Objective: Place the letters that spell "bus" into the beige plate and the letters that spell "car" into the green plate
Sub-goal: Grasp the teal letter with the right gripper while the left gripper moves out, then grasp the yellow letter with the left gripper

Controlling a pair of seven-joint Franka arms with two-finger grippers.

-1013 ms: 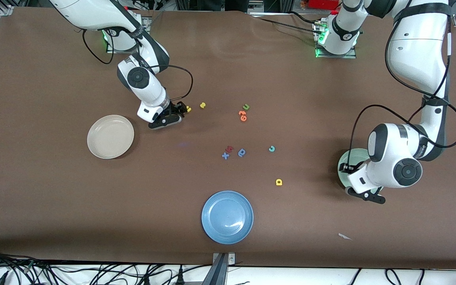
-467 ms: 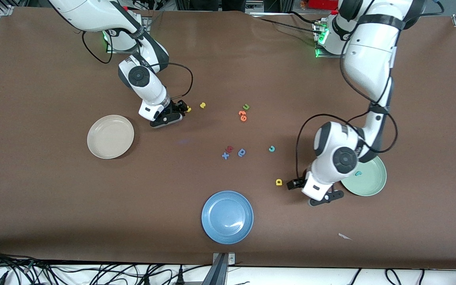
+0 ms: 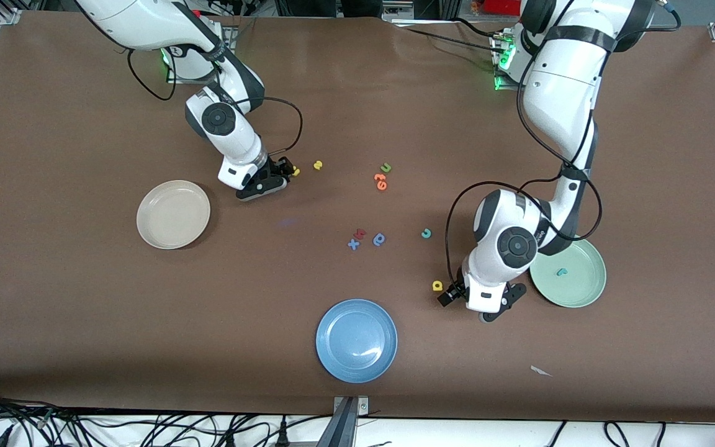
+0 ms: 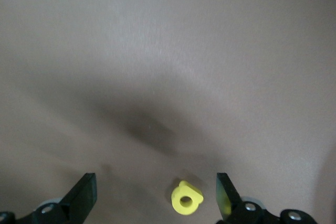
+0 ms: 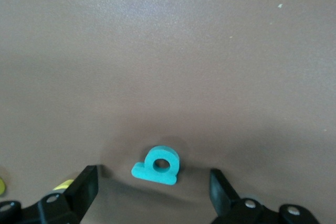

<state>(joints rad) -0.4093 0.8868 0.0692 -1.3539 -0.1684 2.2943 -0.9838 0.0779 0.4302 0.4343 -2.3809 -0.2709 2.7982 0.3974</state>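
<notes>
My left gripper [image 3: 446, 297] [image 4: 156, 184] is open and low over the table, beside the yellow "a" [image 3: 437, 285]. That "a" [image 4: 187, 198] lies flat between its fingers, closer to one of them. The green plate [image 3: 598, 276] holds one teal letter [image 3: 560, 271]. A teal "c" [image 3: 426, 233] lies mid-table. My right gripper [image 3: 282, 168] [image 5: 152, 181] is open just above the table, with the teal "b" [image 5: 156, 165] lying between its fingertips. One yellow letter [image 3: 296, 171] sits right at that gripper, another [image 3: 318, 165] beside it. The beige plate [image 3: 173, 214] has nothing in it.
A blue plate [image 3: 356, 340] sits nearest the front camera. Mid-table lie a green "u" [image 3: 385, 167], orange letters [image 3: 380, 180], a blue "x" [image 3: 353, 244], a red letter [image 3: 360, 233] and a blue rounded letter [image 3: 379, 239]. A white scrap [image 3: 540, 370] lies near the front edge.
My left gripper has swung from over the green plate to the yellow "a", leaving a teal letter in the plate. My right gripper has barely moved.
</notes>
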